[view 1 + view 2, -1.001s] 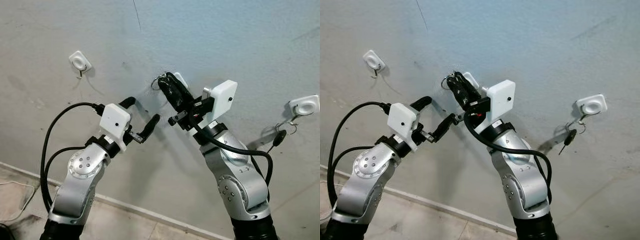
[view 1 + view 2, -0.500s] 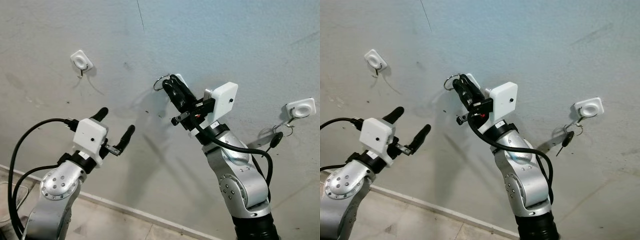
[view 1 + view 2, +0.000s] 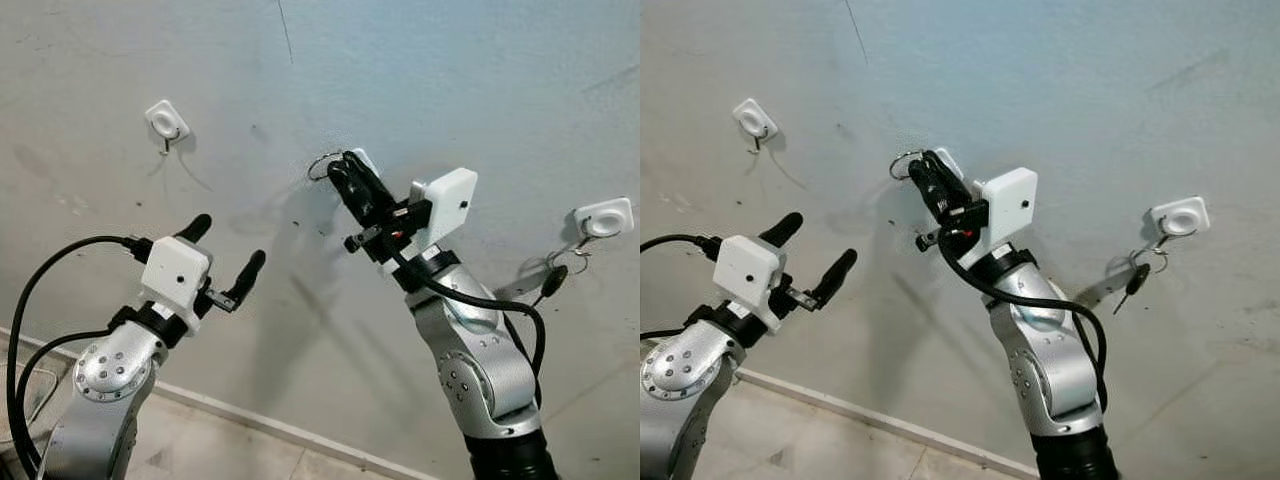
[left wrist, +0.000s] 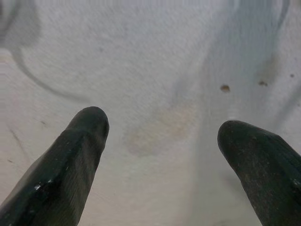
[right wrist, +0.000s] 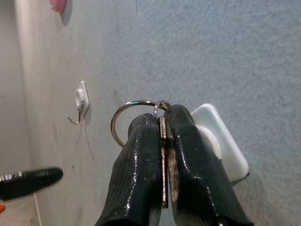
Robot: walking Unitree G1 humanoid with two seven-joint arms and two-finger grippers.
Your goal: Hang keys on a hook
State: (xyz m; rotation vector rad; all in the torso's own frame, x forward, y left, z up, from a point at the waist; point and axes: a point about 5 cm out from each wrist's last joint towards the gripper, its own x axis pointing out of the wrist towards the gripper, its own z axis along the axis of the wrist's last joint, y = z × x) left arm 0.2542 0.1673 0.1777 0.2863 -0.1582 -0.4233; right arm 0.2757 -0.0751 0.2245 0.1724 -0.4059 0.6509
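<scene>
While the right claw is pinching the keys flat between closed fingers, their ring is hovering beside the middle hook plate, not yet hooked; the left claw is waiting wide open and empty, lower left.

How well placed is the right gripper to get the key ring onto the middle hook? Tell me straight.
Probably well placed. The right gripper, shut on the keys, holds the key ring right beside the middle hook. Nothing stands between them; the left gripper is open, lower and off to the side.
</scene>
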